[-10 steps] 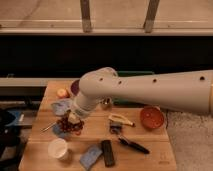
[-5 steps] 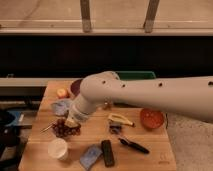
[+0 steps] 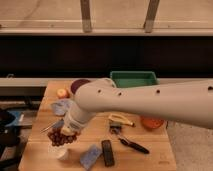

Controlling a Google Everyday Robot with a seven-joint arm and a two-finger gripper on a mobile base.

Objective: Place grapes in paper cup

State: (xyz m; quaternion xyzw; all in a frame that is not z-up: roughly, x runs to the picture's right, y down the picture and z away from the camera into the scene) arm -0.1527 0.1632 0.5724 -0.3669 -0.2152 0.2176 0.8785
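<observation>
My gripper [image 3: 67, 131] is at the end of the big white arm, over the front left of the wooden table [image 3: 155, 152]. It is shut on the grapes [image 3: 60, 139], a dark reddish-purple bunch that hangs from it. The grapes hang just above the white paper cup [image 3: 61, 152], which stands near the table's front left edge. The grapes hide the cup's rim, and I cannot tell whether they touch it.
A green bin [image 3: 134, 78] stands at the back, an orange bowl [image 3: 152, 123] on the right. A banana [image 3: 121, 120], a black tool [image 3: 131, 145], a black block [image 3: 107, 153] and a blue sponge [image 3: 90, 156] lie at the middle front. A light blue cloth [image 3: 62, 106], a peach-coloured fruit [image 3: 62, 93] and a dark plate [image 3: 78, 85] are at the back left.
The arm has moved the gripper and the grapes toward the front left, from beside the cloth to just above the paper cup.
</observation>
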